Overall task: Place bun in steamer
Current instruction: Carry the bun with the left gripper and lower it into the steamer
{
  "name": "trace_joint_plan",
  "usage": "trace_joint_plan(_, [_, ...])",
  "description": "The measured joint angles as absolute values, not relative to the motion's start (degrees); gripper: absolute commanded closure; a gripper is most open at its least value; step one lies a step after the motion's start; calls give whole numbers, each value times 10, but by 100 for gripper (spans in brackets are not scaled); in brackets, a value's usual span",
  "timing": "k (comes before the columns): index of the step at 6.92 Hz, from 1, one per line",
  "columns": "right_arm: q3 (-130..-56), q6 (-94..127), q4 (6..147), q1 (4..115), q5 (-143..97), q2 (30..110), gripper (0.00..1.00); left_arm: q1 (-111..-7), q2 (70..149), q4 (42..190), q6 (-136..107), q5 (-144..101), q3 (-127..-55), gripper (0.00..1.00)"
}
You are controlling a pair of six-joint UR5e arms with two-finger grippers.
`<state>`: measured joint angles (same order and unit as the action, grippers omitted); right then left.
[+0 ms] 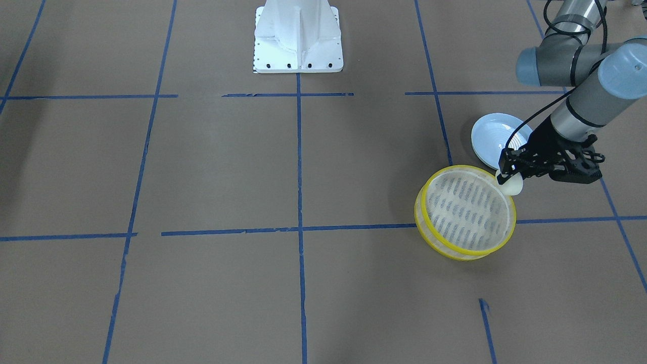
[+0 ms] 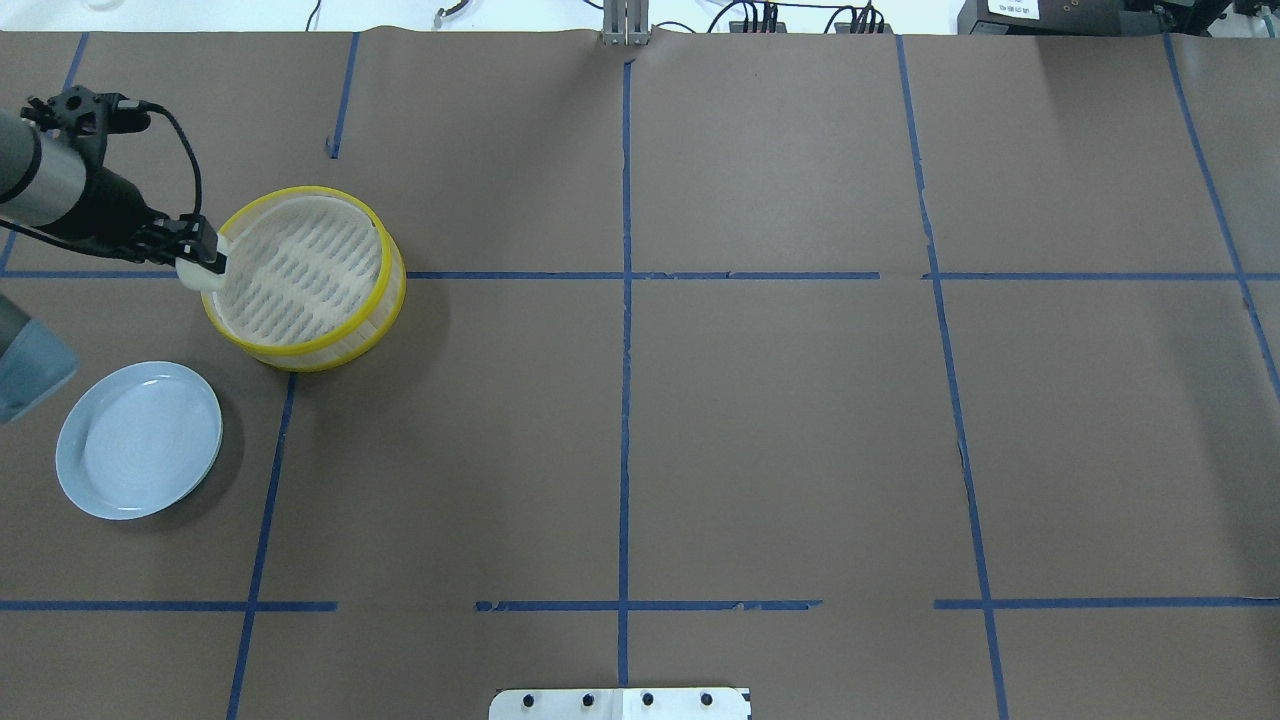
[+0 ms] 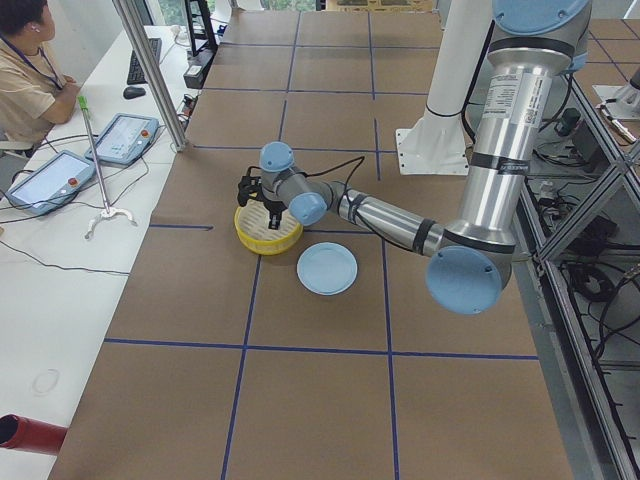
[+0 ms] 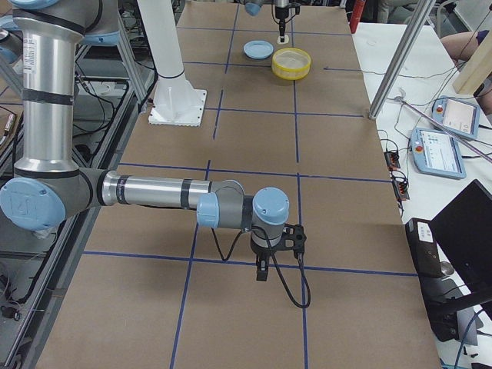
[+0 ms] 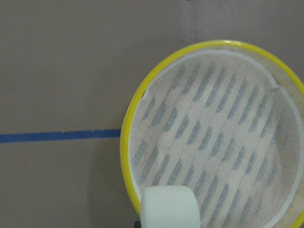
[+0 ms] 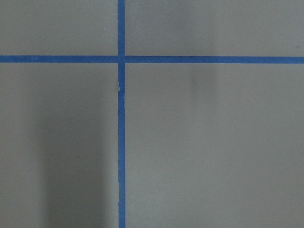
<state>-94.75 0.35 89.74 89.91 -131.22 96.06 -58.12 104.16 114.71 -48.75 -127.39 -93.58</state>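
Observation:
My left gripper (image 1: 508,174) is shut on the cream-white bun (image 1: 512,186) and holds it above the rim of the yellow-rimmed steamer (image 1: 465,212), on the side nearest the plate. In the overhead view the gripper (image 2: 206,262) and the bun (image 2: 200,276) are at the steamer's (image 2: 300,275) left edge. The left wrist view shows the bun (image 5: 170,208) at the bottom, over the steamer's slotted floor (image 5: 213,137), which holds nothing. My right gripper (image 4: 262,274) shows only in the exterior right view, low over bare table far from the steamer; it is open.
A pale blue ridged plate (image 2: 140,440) with nothing on it lies beside the steamer, toward the robot; in the front-facing view the plate (image 1: 493,136) is partly behind the left arm. The white robot base (image 1: 298,38) stands at the table's middle edge. Brown paper with blue tape lines covers the table.

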Motion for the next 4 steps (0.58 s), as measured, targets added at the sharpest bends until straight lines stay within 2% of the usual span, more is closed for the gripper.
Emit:
trace_joint_plan(2, [-947,3,897,899,-1312,961,0,-562,1102,1137,-515,-1272,-868,61])
trace_joint_plan(4, [-947,4,897,899,-1312,961,0,-534,1120,1136,-534,-1271,-845,61])
